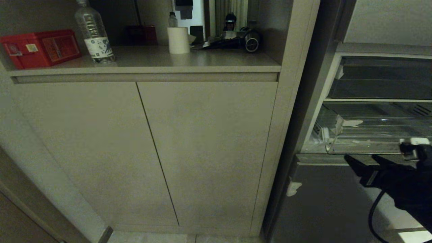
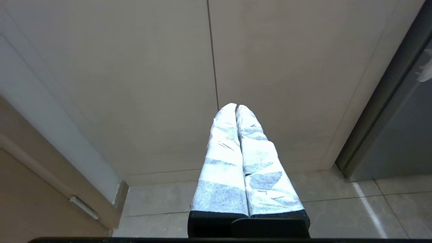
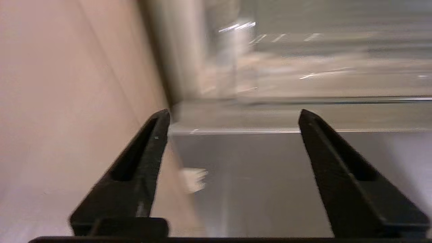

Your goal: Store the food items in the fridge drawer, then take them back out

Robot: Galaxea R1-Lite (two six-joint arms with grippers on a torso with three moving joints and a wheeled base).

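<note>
- Below the fridge drawer's (image 1: 364, 143) front lip, the right gripper (image 3: 233, 116) hangs with jaws spread wide and empty
- Drawer lies just above and ahead, its long axis level, across the jaws' line
- Food items show in no view
- Left gripper (image 2: 236, 108), jaws pressed together, is parked facing the cabinet doors (image 1: 145, 152), farther off

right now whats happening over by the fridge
The right gripper hangs open and empty just below the front lip of the clear fridge drawer, which stands pushed in. No food items show in any view. The left gripper is shut and parked low in front of the cabinet doors.
</note>
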